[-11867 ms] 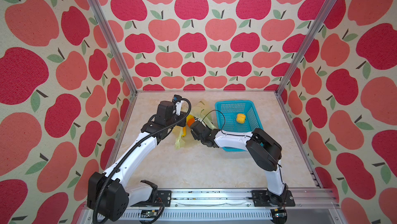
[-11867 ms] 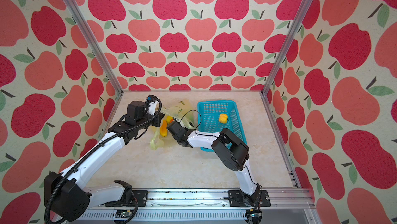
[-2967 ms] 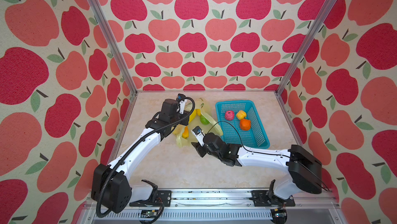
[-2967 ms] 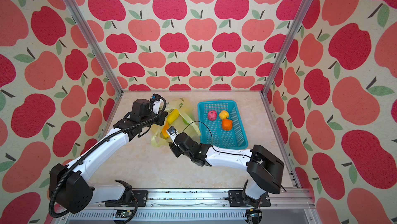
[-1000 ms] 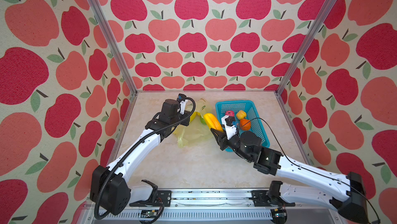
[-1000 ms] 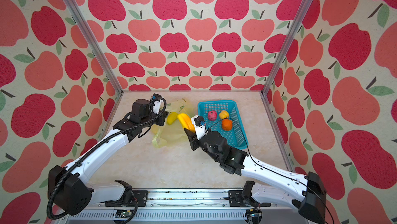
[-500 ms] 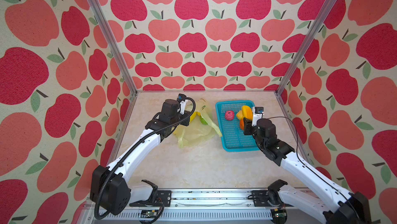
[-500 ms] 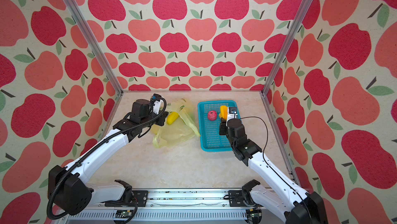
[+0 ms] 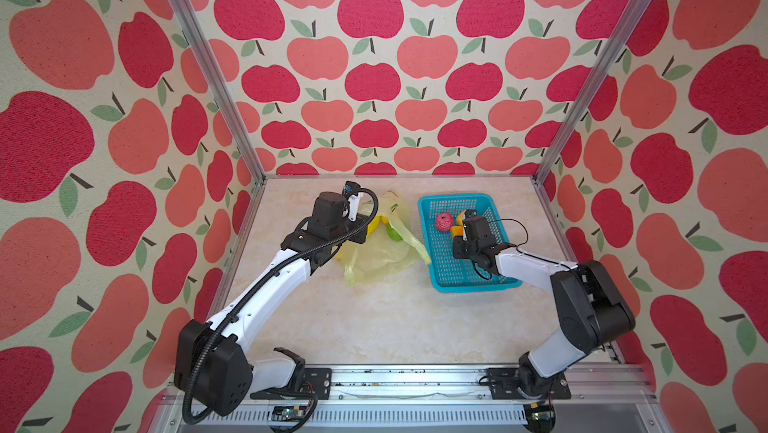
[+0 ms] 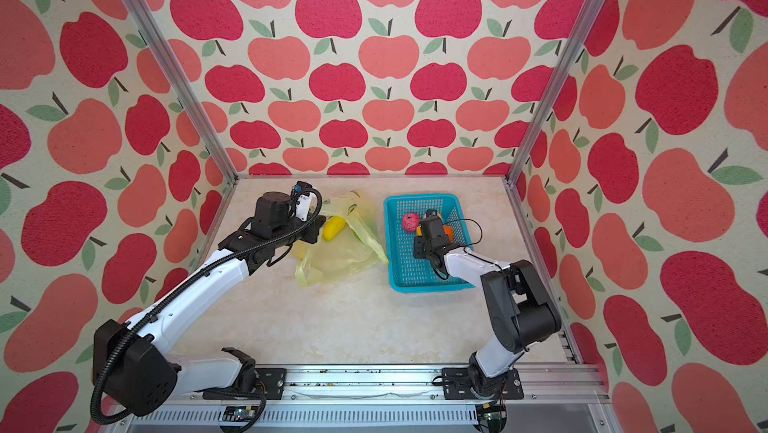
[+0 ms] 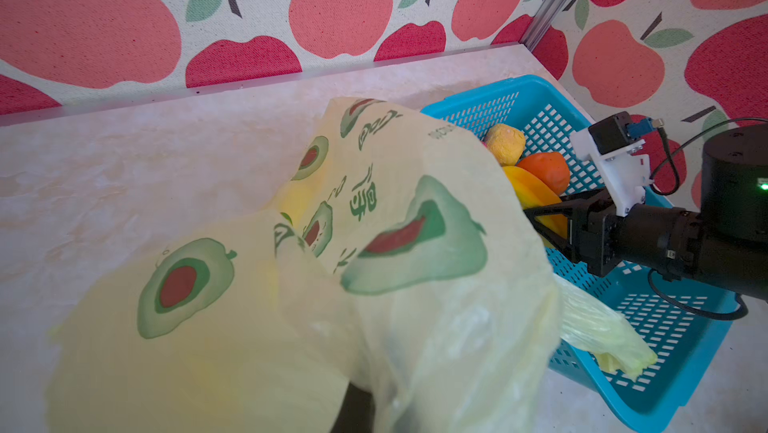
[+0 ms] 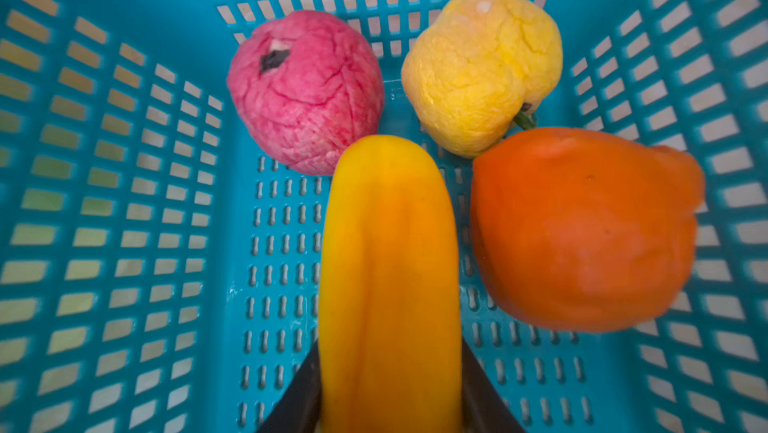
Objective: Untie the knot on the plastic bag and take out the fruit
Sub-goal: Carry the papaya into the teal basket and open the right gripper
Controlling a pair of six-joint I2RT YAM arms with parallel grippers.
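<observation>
The yellow-green plastic bag [image 9: 374,258] [image 10: 338,260] lies left of the basket, and its mouth is raised by my left gripper [image 9: 365,230], which is shut on the film. The bag [image 11: 374,285] hides those jaws in the left wrist view. No knot is in view; a handle loop [image 11: 602,335] hangs loose over the basket rim. A yellow fruit [image 10: 333,228] and a green one [image 9: 394,234] sit in the bag. My right gripper [image 12: 388,389] [image 11: 544,223] is low inside the basket, shut on a long yellow-orange fruit [image 12: 388,264].
The turquoise perforated basket [image 9: 478,281] [image 12: 124,202] stands right of the bag. It holds a pink fruit [image 12: 305,90], a pale yellow fruit [image 12: 478,65] and an orange fruit [image 12: 582,227], close ahead of the held fruit. Apple-print walls enclose the table.
My right gripper has carried the yellow-orange fruit rightward from beside the bag into the basket, and the arm has folded back. The left gripper has kept its hold on the bag.
</observation>
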